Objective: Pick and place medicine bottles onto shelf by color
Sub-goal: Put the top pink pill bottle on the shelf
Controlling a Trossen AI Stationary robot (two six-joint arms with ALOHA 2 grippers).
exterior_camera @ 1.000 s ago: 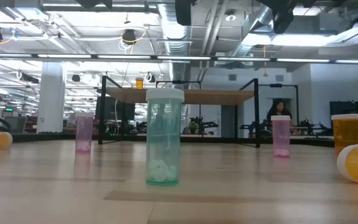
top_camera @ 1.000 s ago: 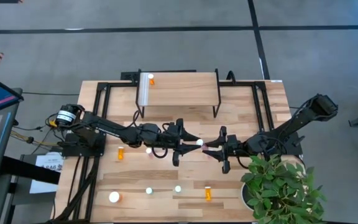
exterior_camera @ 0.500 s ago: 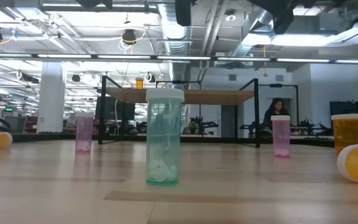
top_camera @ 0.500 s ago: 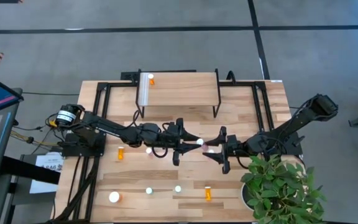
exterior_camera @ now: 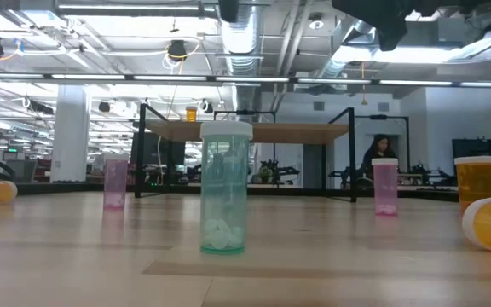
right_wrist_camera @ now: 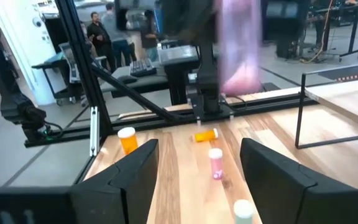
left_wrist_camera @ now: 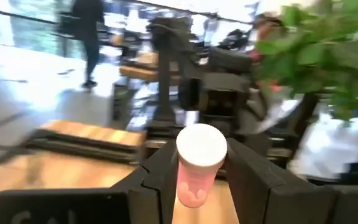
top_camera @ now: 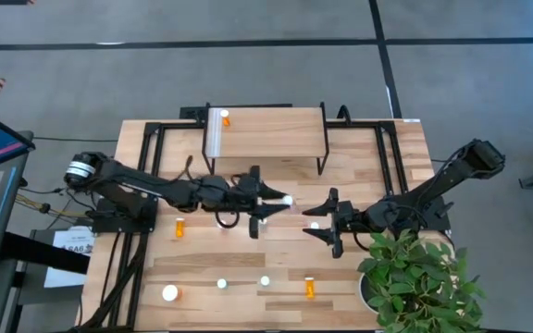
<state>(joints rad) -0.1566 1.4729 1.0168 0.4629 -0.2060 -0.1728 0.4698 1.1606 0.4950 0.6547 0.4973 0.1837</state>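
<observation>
Left pincer (left_wrist_camera: 201, 180) clamped on pink bottle (left_wrist_camera: 199, 163) – right pincer (right_wrist_camera: 194, 165) spread apart, empty.

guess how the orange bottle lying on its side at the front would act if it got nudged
The orange bottle lies on its side on the bare wooden table; being round, it would probably roll rather than slide. Its body looks smooth, likely plastic, so it is probably light and could slip in a loose grip. In the low view it appears stiff, so a pinch is unlikely to crush it.
</observation>
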